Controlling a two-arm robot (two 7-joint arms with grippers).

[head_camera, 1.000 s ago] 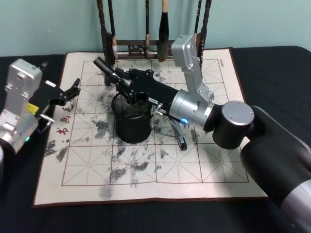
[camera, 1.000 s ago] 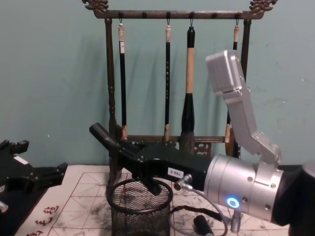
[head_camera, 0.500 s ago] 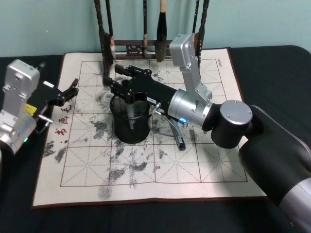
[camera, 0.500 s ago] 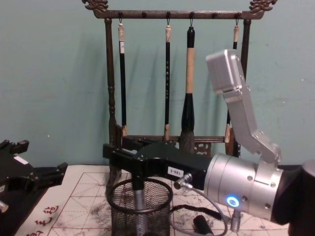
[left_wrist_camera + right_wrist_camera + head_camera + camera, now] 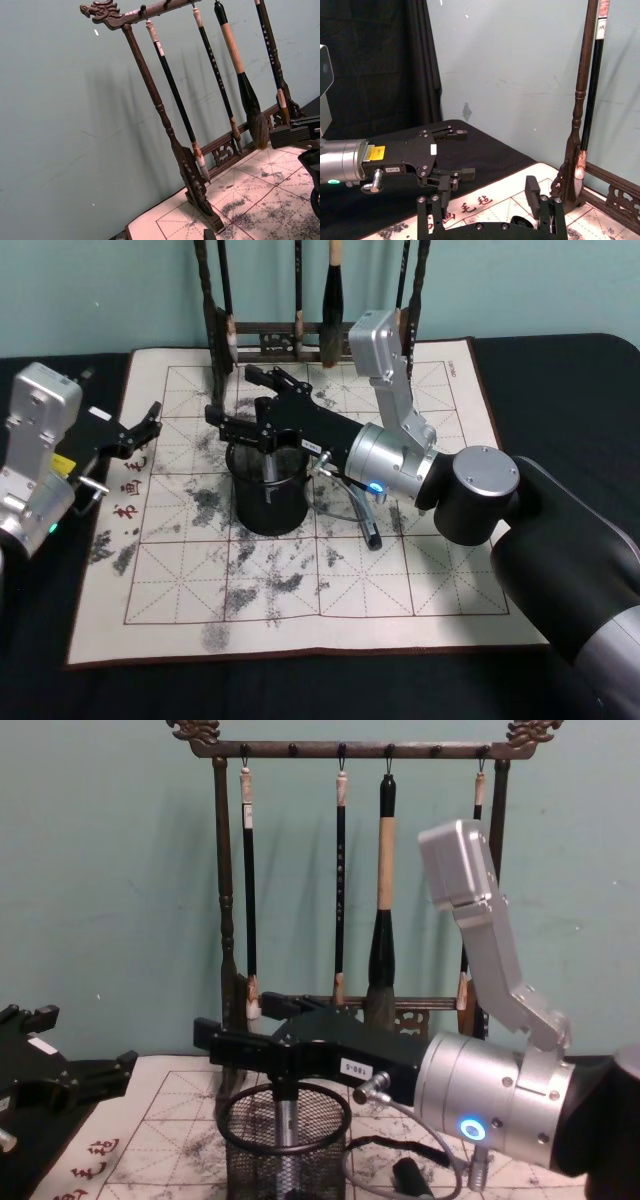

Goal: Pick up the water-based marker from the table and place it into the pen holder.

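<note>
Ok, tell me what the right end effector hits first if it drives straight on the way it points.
The right end effector, open over the pen holder, would probably meet the left end effector first; the brush rack's post stands close beside that line.

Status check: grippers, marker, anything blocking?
Right gripper open over the pen holder. Marker upright inside it, clear of the jaws. Left gripper open, parked at the table's left side. Nothing blocking.
</note>
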